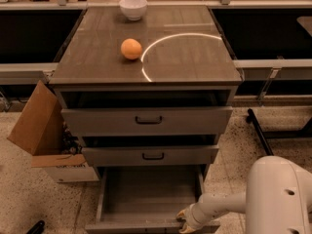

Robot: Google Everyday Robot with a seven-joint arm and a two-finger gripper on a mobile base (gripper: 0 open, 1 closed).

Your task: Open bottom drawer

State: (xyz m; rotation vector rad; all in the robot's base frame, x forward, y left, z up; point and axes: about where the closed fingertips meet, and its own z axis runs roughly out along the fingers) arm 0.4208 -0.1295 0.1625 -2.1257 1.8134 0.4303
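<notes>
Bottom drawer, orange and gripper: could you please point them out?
bottom drawer [146,193]: camera view, its bare inner floor.
orange [131,48]: camera view, its middle.
gripper [184,221]: camera view, its tip at the drawer's front edge.

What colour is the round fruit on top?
The fruit is orange, in the camera view. The gripper is low, at the bottom drawer.

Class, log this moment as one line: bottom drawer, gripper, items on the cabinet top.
bottom drawer: pulled out | gripper: at its front edge, right side | cabinet top: orange, white bowl
</notes>
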